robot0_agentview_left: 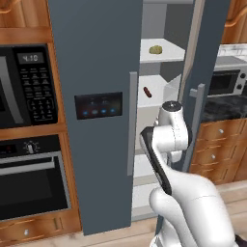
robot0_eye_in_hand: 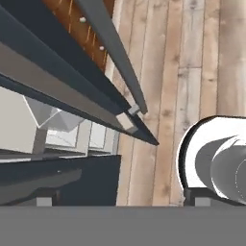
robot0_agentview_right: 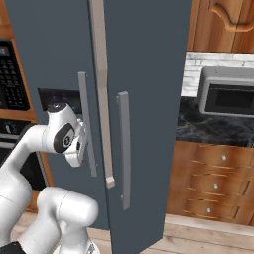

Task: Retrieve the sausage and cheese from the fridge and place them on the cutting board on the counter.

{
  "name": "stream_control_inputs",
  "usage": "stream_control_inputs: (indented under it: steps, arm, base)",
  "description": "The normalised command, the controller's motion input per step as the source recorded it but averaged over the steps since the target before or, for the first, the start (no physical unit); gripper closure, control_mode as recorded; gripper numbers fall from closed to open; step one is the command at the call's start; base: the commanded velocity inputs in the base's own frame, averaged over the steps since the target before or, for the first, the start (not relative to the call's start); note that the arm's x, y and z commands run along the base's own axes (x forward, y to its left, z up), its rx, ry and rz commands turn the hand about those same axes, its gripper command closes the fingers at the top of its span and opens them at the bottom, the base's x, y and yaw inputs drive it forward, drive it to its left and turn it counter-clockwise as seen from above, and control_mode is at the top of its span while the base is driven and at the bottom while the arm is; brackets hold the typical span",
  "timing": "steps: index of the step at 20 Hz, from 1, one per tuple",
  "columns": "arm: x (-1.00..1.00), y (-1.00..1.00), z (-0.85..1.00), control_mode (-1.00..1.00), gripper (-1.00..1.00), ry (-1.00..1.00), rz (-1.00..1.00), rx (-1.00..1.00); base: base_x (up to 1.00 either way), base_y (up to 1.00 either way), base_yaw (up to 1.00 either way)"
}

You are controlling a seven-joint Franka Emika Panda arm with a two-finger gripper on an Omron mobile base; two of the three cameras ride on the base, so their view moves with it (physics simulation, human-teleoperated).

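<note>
Clearly the fridge (robot0_agentview_left: pixel 96 72) door must be swung wider before the sausage (robot0_agentview_left: pixel 147 92) and cheese (robot0_agentview_left: pixel 155 49), seen on its white shelves, can be reached; the gripper (robot0_agentview_right: pixel 79 144) is spread wide and empty beside the handle (robot0_agentview_right: pixel 87 124). Cutting board placement cannot be judged

A black built-in microwave (robot0_agentview_left: pixel 26 87) with a keypad sits in wooden cabinetry at the left, and a black oven (robot0_agentview_left: pixel 31 181) with a grey bar handle is just below it. On the far side, a grey countertop microwave (robot0_agentview_right: pixel 228 96) stands before a pale brick backsplash (robot0_agentview_right: pixel 193 74). Light wooden floor planks (robot0_eye_in_hand: pixel 192 72) run beneath; an upper wooden cabinet (robot0_agentview_right: pixel 223 25), possibly arched, hangs above.
</note>
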Motion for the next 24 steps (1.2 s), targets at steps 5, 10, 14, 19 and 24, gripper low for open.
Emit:
stream_control_inputs:
  steps: [5, 10, 14, 19, 24]
  arm:
    - [0.45, 0.04, 0.0, -1.0, -1.0, -0.22, -0.48, 0.21]
    - [0.41, 0.08, 0.0, -1.0, -1.0, -0.16, -0.56, 0.07]
    - [0.43, 0.0, -0.02, -1.0, -1.0, -0.12, -0.48, 0.0]
    - [0.45, -0.04, -0.01, -1.0, -1.0, -0.07, -0.3, 0.0]
    - [0.2, -0.27, -0.01, -1.0, -1.0, -0.05, -0.16, -0.01]
  base:
    - [0.0, 0.0, 0.0]
    - [0.0, 0.0, 0.0]
    - [0.0, 0.0, 0.0]
    - [0.0, 0.0, 0.0]
    - [0.0, 0.0, 0.0]
